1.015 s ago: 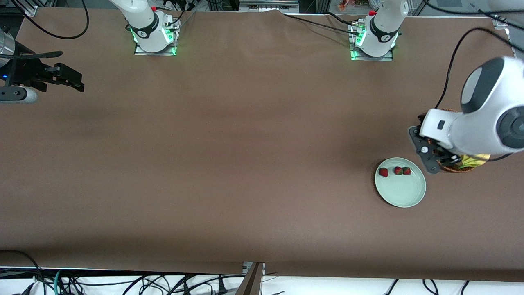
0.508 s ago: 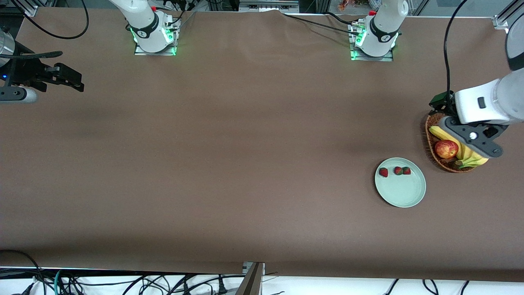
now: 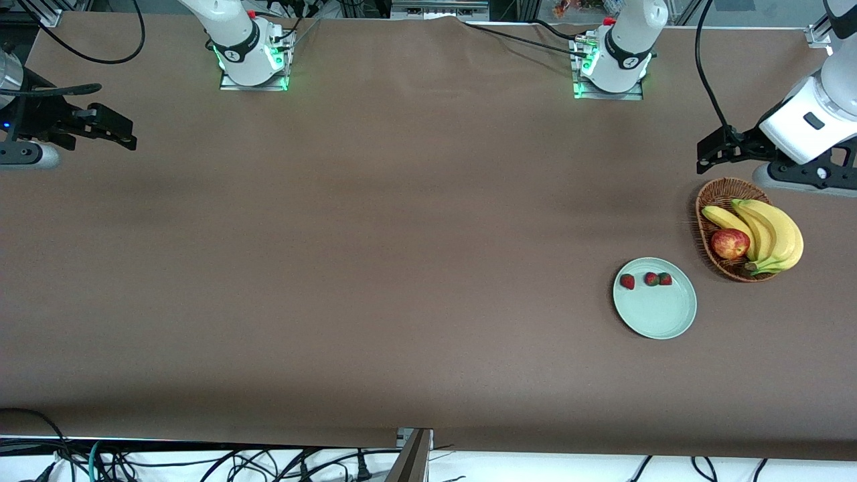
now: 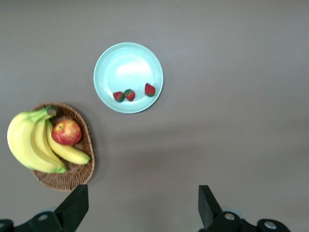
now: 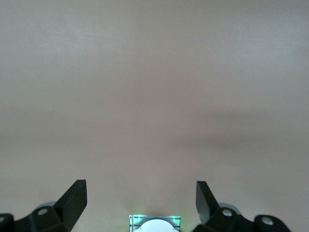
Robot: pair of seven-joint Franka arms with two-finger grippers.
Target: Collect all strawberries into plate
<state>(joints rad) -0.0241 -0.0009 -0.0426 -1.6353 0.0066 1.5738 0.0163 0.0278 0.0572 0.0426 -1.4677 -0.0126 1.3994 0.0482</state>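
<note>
All three strawberries (image 3: 647,280) on plate (image 3: 659,318), beside the fruit basket (image 3: 720,201).
Left pincer (image 3: 708,148) wide open, empty, over the counter (image 3: 402,254) by the basket; right pincer (image 3: 114,130) wide open, empty, waiting at its end.

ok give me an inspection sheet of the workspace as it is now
surface: brown table cover, flat
job's things: three strawberries lie on the mint-green plate
clutter: wicker basket with bananas and an apple, beside the plate toward the left arm's end
grippers: left gripper open, empty, above the table near the basket; right gripper open, empty, waiting at the right arm's end
cables: black cables along the table edges
surroundings: two other white robot arms at the far edge of the table
</note>
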